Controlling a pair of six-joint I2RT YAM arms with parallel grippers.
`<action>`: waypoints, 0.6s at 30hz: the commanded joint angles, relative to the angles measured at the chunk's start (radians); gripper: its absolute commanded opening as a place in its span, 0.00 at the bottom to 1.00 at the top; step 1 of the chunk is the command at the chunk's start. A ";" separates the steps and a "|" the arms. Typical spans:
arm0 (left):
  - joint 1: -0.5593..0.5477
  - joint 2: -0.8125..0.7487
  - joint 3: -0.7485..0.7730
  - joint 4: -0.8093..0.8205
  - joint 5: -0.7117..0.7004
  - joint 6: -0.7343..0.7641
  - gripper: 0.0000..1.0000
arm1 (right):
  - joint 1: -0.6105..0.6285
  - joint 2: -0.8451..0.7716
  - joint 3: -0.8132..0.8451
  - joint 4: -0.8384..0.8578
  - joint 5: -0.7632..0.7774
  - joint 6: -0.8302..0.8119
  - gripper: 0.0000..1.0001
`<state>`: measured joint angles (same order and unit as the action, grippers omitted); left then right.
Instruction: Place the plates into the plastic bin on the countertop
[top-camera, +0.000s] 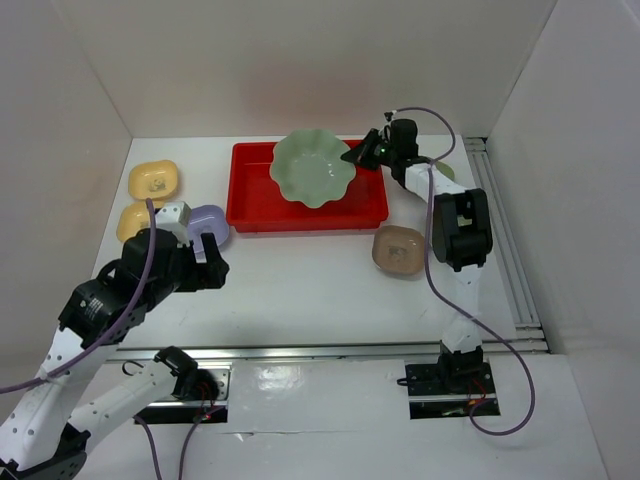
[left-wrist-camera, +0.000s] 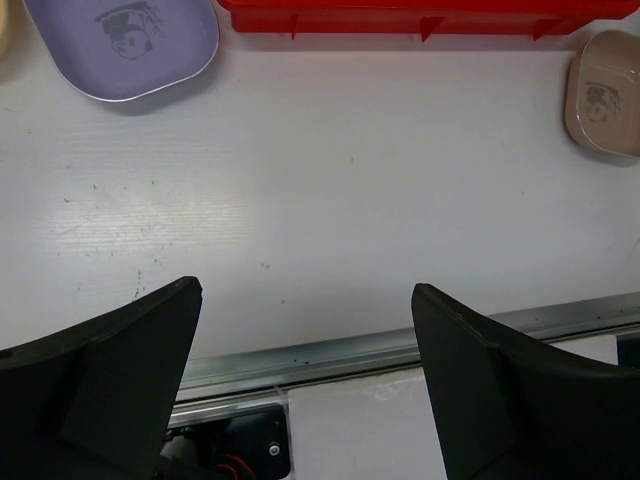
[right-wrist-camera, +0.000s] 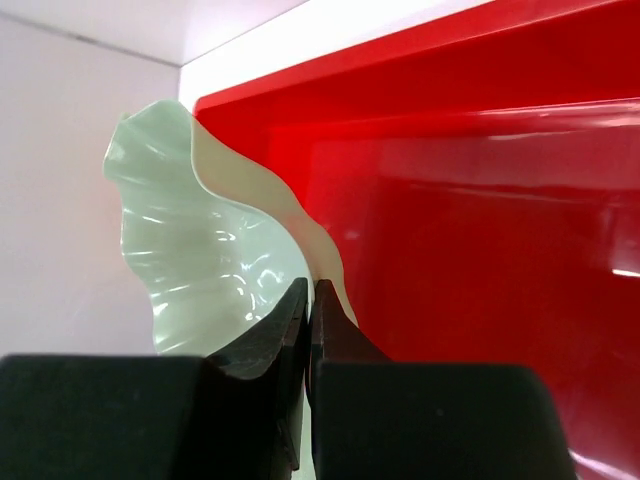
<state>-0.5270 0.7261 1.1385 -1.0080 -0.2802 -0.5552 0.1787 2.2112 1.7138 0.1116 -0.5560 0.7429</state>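
Observation:
The pale green scalloped plate hangs tilted over the red plastic bin at the back of the white countertop. My right gripper is shut on its right rim. In the right wrist view the right gripper pinches the plate's edge, with the bin's floor behind. My left gripper hovers open and empty near the lavender plate. Two yellow plates lie at the left. A tan plate lies right of the bin. An olive plate peeks out behind the right arm.
White walls enclose the countertop on three sides. A metal rail runs along the near edge, and another rail lines the right side. Purple cables trail from both arms.

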 joint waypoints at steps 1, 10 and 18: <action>0.004 -0.022 -0.003 0.023 0.027 -0.006 1.00 | 0.007 0.021 0.098 0.025 0.042 0.024 0.00; 0.004 -0.022 -0.032 0.023 0.038 -0.006 1.00 | 0.050 0.073 0.172 -0.078 0.050 -0.066 0.38; 0.004 -0.031 -0.052 0.032 0.056 -0.006 1.00 | 0.061 0.051 0.182 -0.124 0.039 -0.109 0.48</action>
<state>-0.5270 0.7086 1.0901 -1.0054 -0.2386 -0.5552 0.2333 2.2944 1.8515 0.0204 -0.5087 0.6701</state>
